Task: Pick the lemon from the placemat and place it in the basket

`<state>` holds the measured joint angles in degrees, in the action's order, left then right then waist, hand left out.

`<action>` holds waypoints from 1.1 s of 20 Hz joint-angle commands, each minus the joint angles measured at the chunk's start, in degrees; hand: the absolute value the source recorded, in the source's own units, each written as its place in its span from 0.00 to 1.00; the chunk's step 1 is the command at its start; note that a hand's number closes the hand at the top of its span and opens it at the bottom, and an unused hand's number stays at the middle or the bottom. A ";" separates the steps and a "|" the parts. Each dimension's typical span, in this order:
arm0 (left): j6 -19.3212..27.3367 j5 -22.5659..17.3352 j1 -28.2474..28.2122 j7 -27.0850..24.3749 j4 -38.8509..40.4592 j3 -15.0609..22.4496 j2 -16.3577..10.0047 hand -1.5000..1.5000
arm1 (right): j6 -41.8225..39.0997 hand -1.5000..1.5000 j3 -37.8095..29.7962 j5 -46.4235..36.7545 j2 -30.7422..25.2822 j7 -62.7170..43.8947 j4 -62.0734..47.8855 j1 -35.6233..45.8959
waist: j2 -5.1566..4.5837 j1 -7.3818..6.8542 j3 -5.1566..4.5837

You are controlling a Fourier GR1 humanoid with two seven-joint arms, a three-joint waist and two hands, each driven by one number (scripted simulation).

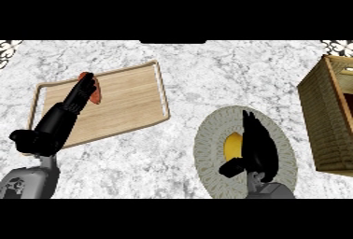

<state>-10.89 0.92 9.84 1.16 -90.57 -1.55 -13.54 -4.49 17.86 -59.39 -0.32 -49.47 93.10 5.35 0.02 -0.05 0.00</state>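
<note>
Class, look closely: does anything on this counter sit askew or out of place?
The wooden tray lies askew, turned at an angle to the edges of the counter. Nothing looks spilled or damaged.

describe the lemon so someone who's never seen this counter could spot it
On the marble counter, find the round grey placemat at lower right, beside the wicker basket. The lemon is the yellow shape on it, partly hidden by the right hand; the orange-red item lies far left on the wooden tray.
</note>
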 commanded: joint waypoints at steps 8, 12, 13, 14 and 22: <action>-3.13 -0.94 2.41 1.50 1.61 -3.22 -0.91 0.50 | -2.30 1.00 6.03 1.79 0.30 -0.96 -1.83 -0.96 | 0.00 0.06 0.00; -1.81 1.42 1.44 -2.65 4.16 -2.91 0.68 0.50 | 0.32 1.00 5.43 -1.47 0.30 3.19 -5.75 -2.18 | -0.05 0.15 -0.01; -2.07 1.10 -1.26 -2.51 1.38 -1.86 1.34 0.50 | 0.52 1.00 2.69 -0.23 -1.70 7.17 -10.10 0.49 | -0.07 -0.14 0.00; -0.54 2.87 -1.50 -2.13 0.19 -0.48 2.22 0.50 | -0.95 1.00 4.61 -0.84 -2.92 7.94 -9.59 -0.58 | -0.06 -0.19 0.01; -1.17 0.72 0.04 0.99 -0.77 -3.10 0.88 0.50 | -6.34 1.00 14.75 -0.44 -16.67 21.03 11.02 -13.58 | 0.69 1.77 -0.03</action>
<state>-11.62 2.51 10.05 1.97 -91.07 -3.27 -11.73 -8.39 27.21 -60.24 -8.81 -36.72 96.19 -0.59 0.77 0.74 -0.31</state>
